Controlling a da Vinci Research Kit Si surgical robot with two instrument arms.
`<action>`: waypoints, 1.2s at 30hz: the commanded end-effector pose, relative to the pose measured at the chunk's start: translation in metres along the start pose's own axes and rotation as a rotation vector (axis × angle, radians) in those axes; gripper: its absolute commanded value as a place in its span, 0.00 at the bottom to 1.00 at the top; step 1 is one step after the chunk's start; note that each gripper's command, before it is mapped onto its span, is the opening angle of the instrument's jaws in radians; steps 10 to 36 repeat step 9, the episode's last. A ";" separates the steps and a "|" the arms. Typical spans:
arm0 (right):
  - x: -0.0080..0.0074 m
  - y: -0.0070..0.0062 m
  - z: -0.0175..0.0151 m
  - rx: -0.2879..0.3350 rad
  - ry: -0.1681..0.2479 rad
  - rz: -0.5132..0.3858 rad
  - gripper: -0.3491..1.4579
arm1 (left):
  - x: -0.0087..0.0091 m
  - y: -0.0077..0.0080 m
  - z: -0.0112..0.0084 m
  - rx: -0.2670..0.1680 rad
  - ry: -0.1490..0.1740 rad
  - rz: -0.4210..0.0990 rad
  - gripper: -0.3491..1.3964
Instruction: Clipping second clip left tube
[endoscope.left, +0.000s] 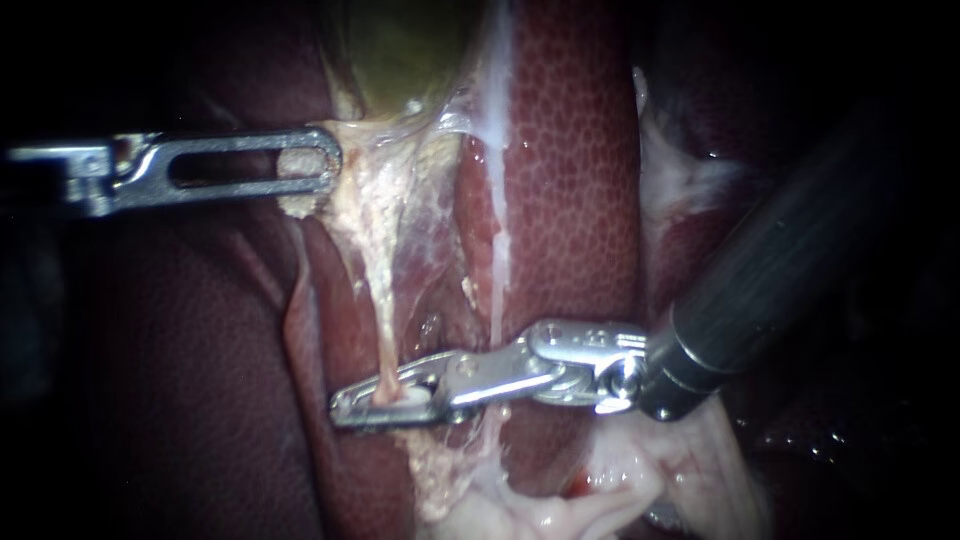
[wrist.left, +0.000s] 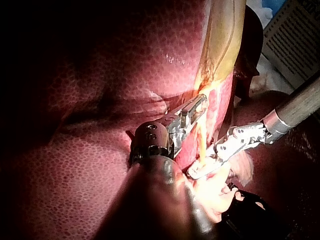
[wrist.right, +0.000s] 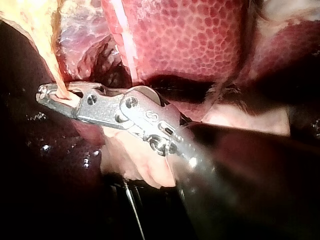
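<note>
Thin and pale-pink, the left tube (endoscope.left: 383, 335) runs upright from the gallbladder (endoscope.left: 400, 50) into my right instrument's (endoscope.left: 345, 410) clamping jaws, while my left instrument (endoscope.left: 325, 165) grips pale tissue (endoscope.left: 298, 205).

The liver (endoscope.left: 570, 180) is dark red with a fine pale honeycomb mottle. The gallbladder (endoscope.left: 400, 50) is yellow-green; below it the tissue (endoscope.left: 375, 200) is grainy cream, the tube (endoscope.left: 385, 335) pinkish tan, the clip (endoscope.left: 412, 398) white. The left instrument (endoscope.left: 328, 162) and right instrument (endoscope.left: 345, 408) are silver, the right's shaft black.
</note>
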 end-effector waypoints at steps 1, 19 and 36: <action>0.0000 0.0000 0.0000 0.000 0.000 0.000 0.00 | 0.0000 0.0000 0.0000 0.000 0.000 0.000 0.00; -0.0001 0.0000 -0.0001 0.001 -0.001 -0.001 0.00 | 0.0000 0.0000 0.0000 0.000 0.000 0.000 0.00; -0.0001 0.0000 -0.0001 0.001 -0.001 -0.001 0.00 | 0.0000 0.0000 0.0000 0.000 0.000 0.000 0.00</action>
